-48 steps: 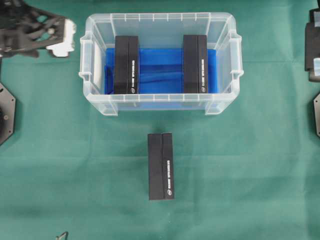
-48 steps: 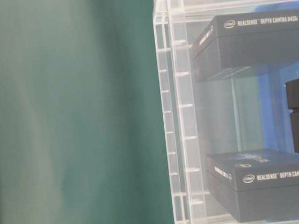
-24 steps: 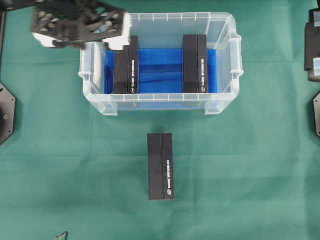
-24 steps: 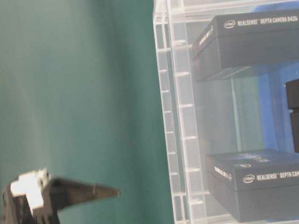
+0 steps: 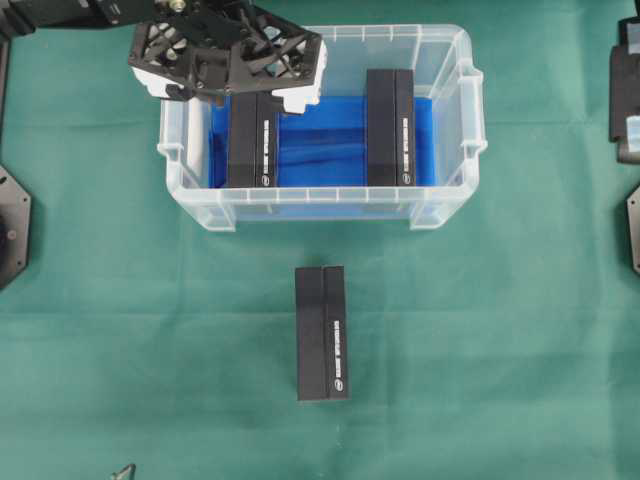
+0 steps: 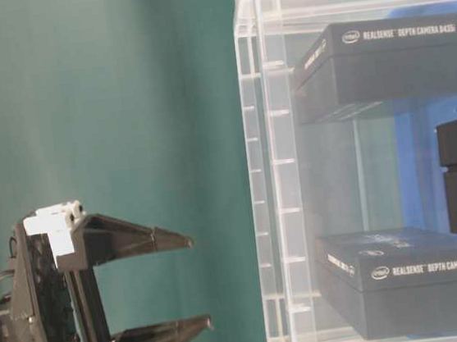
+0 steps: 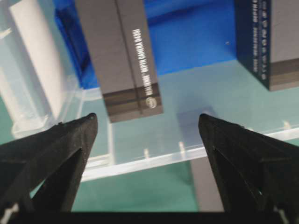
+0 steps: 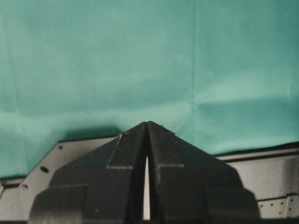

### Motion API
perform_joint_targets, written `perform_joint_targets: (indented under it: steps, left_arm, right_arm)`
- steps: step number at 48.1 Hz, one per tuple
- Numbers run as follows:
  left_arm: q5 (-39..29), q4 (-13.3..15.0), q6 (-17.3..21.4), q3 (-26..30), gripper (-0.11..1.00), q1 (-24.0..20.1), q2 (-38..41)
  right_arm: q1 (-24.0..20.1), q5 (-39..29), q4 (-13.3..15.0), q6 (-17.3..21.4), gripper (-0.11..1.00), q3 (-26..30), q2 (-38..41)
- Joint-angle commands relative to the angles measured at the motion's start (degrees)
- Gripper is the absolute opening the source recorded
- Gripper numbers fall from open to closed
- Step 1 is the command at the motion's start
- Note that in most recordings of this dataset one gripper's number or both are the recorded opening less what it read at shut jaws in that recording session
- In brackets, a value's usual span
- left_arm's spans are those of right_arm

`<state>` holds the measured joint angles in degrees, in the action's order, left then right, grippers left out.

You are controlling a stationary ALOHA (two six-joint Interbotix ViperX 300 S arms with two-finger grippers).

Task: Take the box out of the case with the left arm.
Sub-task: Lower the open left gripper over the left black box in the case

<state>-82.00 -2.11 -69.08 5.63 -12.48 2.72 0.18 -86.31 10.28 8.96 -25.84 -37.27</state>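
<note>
Left gripper (image 5: pixel 229 62) agape — above case (image 5: pixel 450 205)

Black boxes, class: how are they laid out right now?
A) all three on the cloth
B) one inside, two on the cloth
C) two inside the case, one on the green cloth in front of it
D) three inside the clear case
C: the overhead view shows the left box and the right box inside the case, with the third box on the green cloth.

"RealSense Depth Camera D435i" with Intel logo on both cased boxes (image 6: pixel 381 63).
</note>
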Motion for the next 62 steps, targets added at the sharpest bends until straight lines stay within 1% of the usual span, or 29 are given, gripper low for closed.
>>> perform_joint_targets:
  steps: [1, 24, 38, 62]
  left_arm:
    - [-0.53, -0.09, 0.0, 1.14, 0.85, 0.18, -1.05]
    - [-0.35, -0.62, -0.09, 0.97, 0.85, 0.35, -0.79]
    - [1.05, -1.32, -0.26, 0.53, 0.85, 0.35, -0.79]
    - [1.14, -1.49, -0.35, -0.44, 0.85, 0.35, -0.79]
  right_arm:
    - [-0.09, 0.0, 0.18, 0.0, 0.0, 0.53, -0.09]
    - [-0.09, 0.18, 0.18, 0.0, 0.0, 0.44, -0.09]
    - [-0.09, 0.09, 0.18, 0.0, 0.0, 0.53, -0.09]
    - [-0.09, 0.18, 0.18, 0.0, 0.0, 0.53, -0.09]
